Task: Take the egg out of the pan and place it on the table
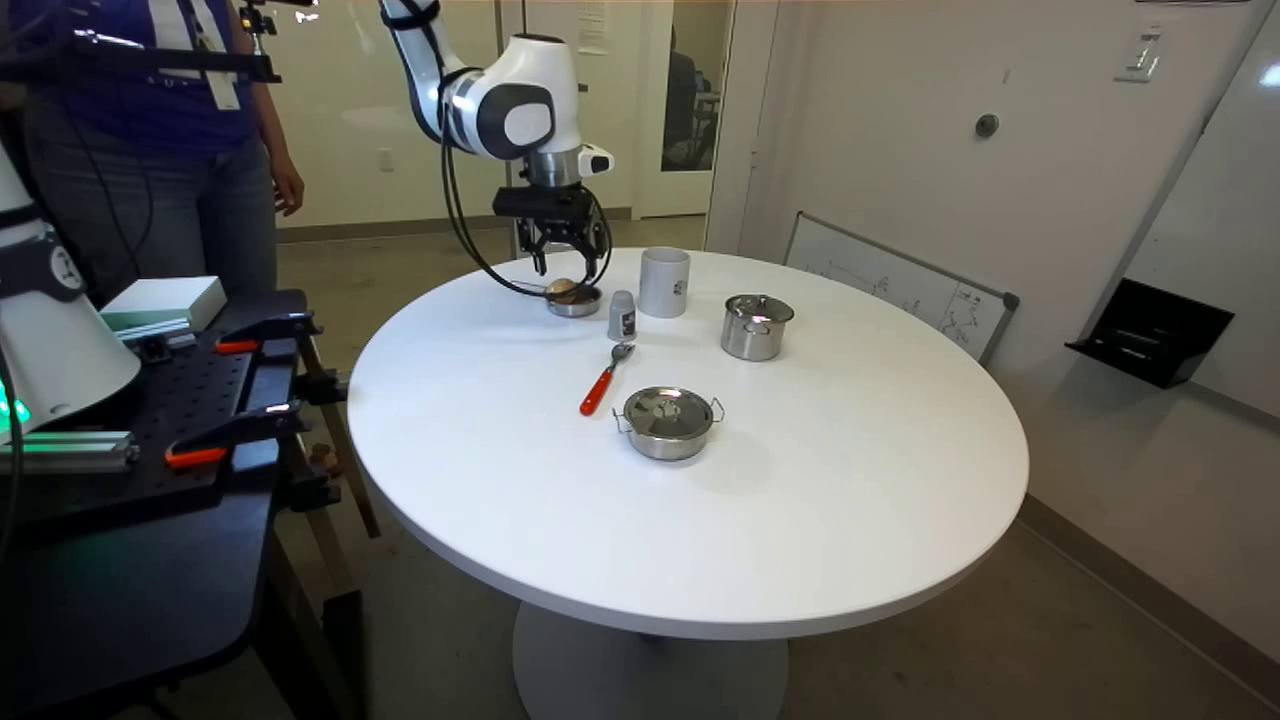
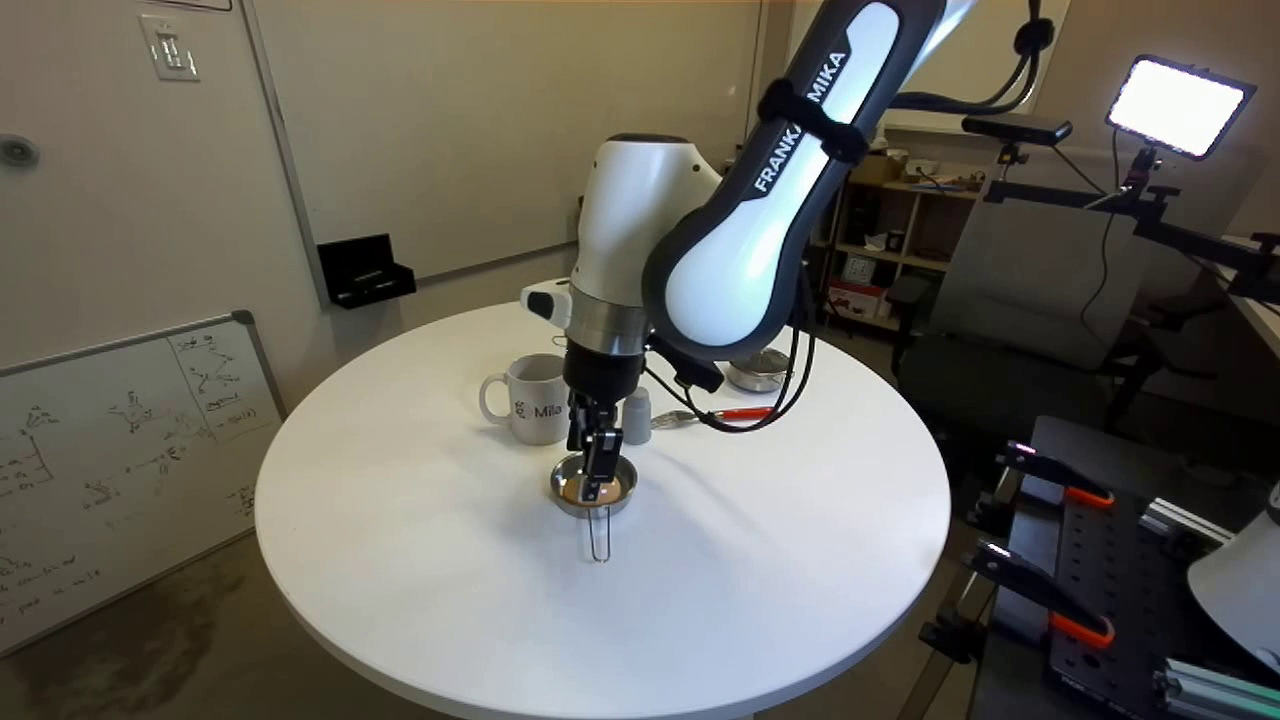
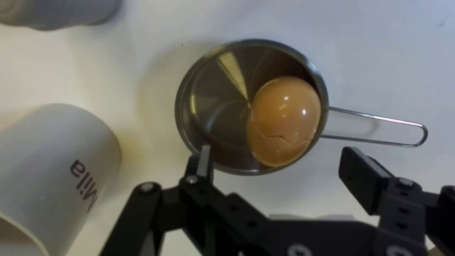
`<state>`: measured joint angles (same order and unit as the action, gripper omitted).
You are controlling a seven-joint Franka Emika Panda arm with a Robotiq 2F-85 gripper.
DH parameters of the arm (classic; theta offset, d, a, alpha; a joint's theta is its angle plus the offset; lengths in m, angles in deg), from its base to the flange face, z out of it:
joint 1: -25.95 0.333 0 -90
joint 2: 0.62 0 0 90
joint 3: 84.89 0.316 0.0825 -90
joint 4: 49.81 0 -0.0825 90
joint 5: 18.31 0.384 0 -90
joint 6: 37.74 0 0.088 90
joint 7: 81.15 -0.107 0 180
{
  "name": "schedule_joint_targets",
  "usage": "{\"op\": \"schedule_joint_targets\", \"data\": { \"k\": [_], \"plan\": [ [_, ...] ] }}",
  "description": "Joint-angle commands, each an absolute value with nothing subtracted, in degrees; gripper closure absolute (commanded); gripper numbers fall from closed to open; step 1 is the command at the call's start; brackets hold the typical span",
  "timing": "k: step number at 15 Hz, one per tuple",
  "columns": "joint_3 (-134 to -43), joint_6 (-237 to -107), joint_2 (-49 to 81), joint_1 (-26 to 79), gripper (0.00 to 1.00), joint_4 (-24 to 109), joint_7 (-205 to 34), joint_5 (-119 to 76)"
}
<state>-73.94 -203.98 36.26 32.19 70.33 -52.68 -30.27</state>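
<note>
Gripper [image 1: 566, 270] hovers over the pan [image 3: 213, 103], jaws parted; the egg [image 3: 284, 113] lies inside, against the edge by the handle [image 3: 376, 116]; in an exterior view, both sit toward the far edge of the table [image 1: 850, 480].

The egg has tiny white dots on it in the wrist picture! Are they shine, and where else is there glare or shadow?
Wrist view: yes, they look like light reflecting off the egg, and a bright streak runs inside the pan; in an exterior view, the lamp panel glows plain white, and soft shadows lie on the table beside the pan.
</note>
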Motion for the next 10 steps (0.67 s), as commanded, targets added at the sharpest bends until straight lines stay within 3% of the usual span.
{"op": "schedule_joint_targets", "data": {
  "k": [1, 10],
  "plan": [
    [-75.17, -203.29, 36.76, 33.05, 0.11, 70.16, -55.29, -32.56],
    [-76.06, -203.01, 37.37, 33.4, 0.2, 69.86, -55.9, -33.46]
  ]
}}
